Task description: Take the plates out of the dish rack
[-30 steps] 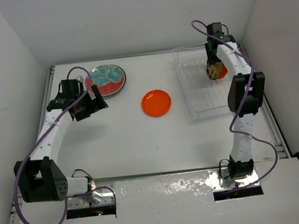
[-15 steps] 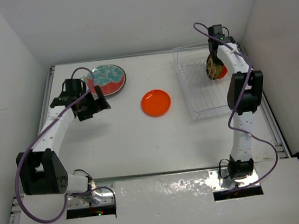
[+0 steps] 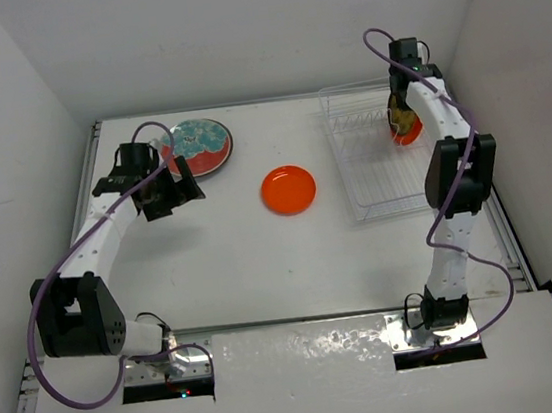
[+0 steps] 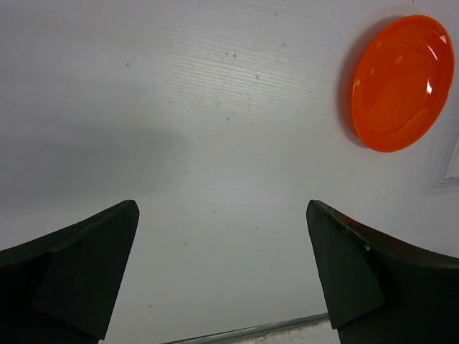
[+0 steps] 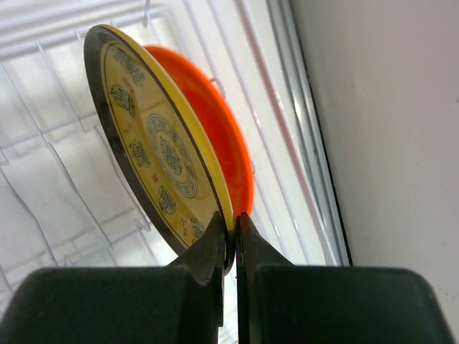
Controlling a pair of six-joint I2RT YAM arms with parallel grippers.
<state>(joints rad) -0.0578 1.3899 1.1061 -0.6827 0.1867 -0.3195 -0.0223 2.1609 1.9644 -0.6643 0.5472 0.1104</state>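
Note:
The white wire dish rack [image 3: 369, 180] stands at the back right. In its far right corner a yellow-centred plate [image 5: 154, 143] stands on edge, with a glossy orange plate [image 5: 226, 150] just behind it. My right gripper [image 5: 234, 233] is shut on the yellow-centred plate's upper rim; in the top view this gripper [image 3: 403, 122] hangs over the rack's back end. A second orange plate [image 3: 288, 190] lies flat on the table and shows again in the left wrist view [image 4: 401, 82]. A red plate with a mottled teal centre [image 3: 197, 146] lies at the back left. My left gripper [image 3: 176, 193] is open beside it, holding nothing.
White walls close in the table on the left, back and right. The rack's right side runs close to the right wall [image 5: 387, 129]. A metal rail [image 4: 251, 331] lines the table edge below my left gripper [image 4: 222, 276].
My right gripper has closed onto the yellow-centred plate's rim and the right arm has shifted toward the back wall. The left arm has barely moved.

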